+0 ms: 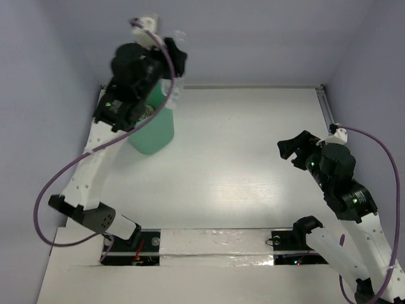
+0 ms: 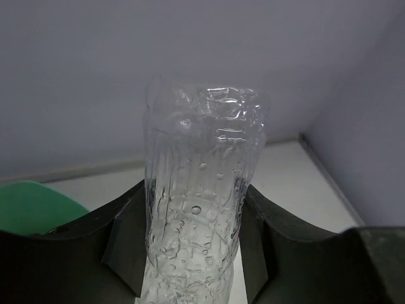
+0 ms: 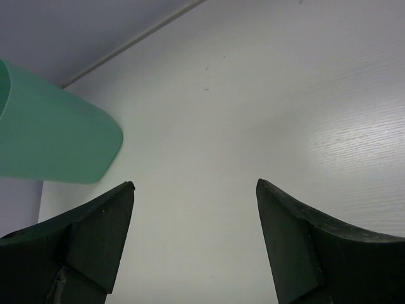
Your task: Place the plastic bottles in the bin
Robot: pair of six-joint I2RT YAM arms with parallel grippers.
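Observation:
My left gripper (image 2: 193, 209) is shut on a large clear plastic bottle (image 2: 199, 183), its crumpled end pointing away from the wrist camera. In the top view this gripper (image 1: 172, 60) is raised above the mint-green bin (image 1: 154, 130) at the far left of the table, and the clear bottle (image 1: 177, 85) shows faintly beside the bin's far rim. A corner of the bin (image 2: 28, 206) shows at the left of the left wrist view. My right gripper (image 3: 195, 190) is open and empty, held over bare table at the right (image 1: 292, 147). The bin (image 3: 50, 136) lies to its upper left. The other bottles are hidden.
The white table (image 1: 253, 164) has a raised rail along its far edge and right side. Grey walls close in behind and on both sides. A purple cable (image 1: 47, 190) loops beside the left arm.

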